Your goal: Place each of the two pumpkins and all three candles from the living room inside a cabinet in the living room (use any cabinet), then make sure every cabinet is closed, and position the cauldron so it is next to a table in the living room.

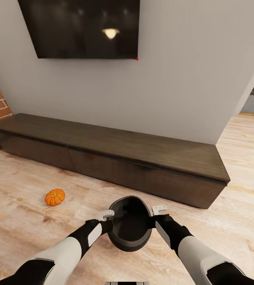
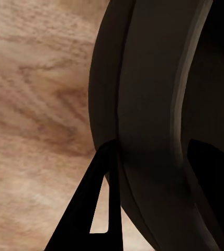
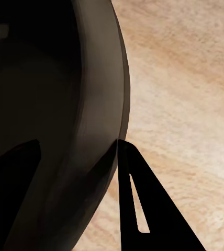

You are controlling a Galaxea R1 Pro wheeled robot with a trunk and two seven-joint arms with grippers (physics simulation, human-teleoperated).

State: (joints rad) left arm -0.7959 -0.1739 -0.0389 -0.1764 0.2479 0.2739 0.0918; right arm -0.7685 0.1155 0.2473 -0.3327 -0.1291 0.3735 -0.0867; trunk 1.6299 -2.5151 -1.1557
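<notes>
Though unlabeled, cauldron [image 1: 129, 228] between 2 pincers

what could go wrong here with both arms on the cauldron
1. The cauldron hangs between the left pincer and right pincer, each pinching only the thin rim; if the arms drift apart or together, it could slip or tilt.
2. The pumpkin lies loose on the floor to the robot's left; driving that way may knock it.
3. The cabinet is close ahead; the cauldron could bump it.
</notes>
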